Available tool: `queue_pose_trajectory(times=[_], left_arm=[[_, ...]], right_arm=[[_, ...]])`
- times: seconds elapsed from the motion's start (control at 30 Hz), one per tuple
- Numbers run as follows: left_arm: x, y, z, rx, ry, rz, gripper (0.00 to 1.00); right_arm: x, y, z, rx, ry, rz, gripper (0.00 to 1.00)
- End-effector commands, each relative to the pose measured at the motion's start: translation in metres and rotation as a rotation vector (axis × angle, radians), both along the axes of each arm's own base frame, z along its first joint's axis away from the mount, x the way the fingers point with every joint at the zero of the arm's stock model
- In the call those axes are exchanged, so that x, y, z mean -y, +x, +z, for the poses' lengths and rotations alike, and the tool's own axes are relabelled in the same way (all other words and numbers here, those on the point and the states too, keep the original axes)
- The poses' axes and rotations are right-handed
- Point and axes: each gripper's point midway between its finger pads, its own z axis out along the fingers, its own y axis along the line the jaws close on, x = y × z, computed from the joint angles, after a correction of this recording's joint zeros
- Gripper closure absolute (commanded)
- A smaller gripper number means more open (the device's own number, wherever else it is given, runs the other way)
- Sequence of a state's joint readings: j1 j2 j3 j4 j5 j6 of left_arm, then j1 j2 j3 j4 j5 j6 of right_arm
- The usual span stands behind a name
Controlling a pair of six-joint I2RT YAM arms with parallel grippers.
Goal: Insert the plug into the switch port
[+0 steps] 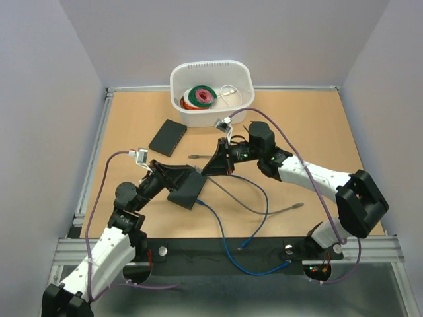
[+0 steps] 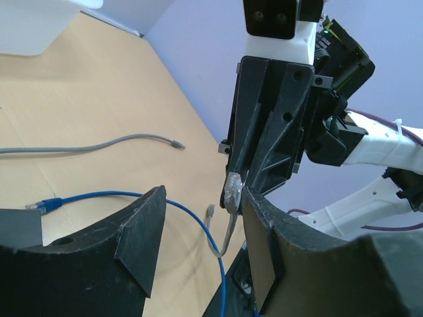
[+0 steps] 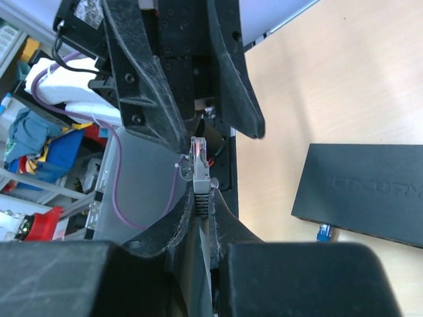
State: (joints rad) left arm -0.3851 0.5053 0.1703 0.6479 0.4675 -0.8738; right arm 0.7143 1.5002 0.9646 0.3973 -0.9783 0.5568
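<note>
Plug (image 3: 197, 150), clear-bodied on a grey boot, is clamped between the fingers of the right gripper (image 3: 202, 198), which are pressed together on the boot just behind the clip. The plug's tip points away from the wrist. It hangs above the middle of the table (image 1: 317, 125), not in any port. The left gripper (image 2: 198, 201) faces it with fingers spread apart and nothing gripped, and the plug sits just in front of that gap. The black switch (image 1: 187, 190) lies flat beside the left gripper, toward the near edge, with a blue cable (image 1: 225, 241) plugged into it. A second black box (image 1: 168, 137) lies nearer the far left corner. A white basket (image 1: 211, 65) stands at the far edge.
</note>
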Motion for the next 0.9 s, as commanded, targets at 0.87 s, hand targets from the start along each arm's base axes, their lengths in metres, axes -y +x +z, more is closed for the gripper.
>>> queue_pose_trajectory(times=[0.87], left_arm=[[0.018, -0.003, 0.042, 0.112, -0.078, -0.024, 0.66]], right_arm=[[-0.005, -0.004, -0.005, -0.043, 0.038, 0.077, 1.00]])
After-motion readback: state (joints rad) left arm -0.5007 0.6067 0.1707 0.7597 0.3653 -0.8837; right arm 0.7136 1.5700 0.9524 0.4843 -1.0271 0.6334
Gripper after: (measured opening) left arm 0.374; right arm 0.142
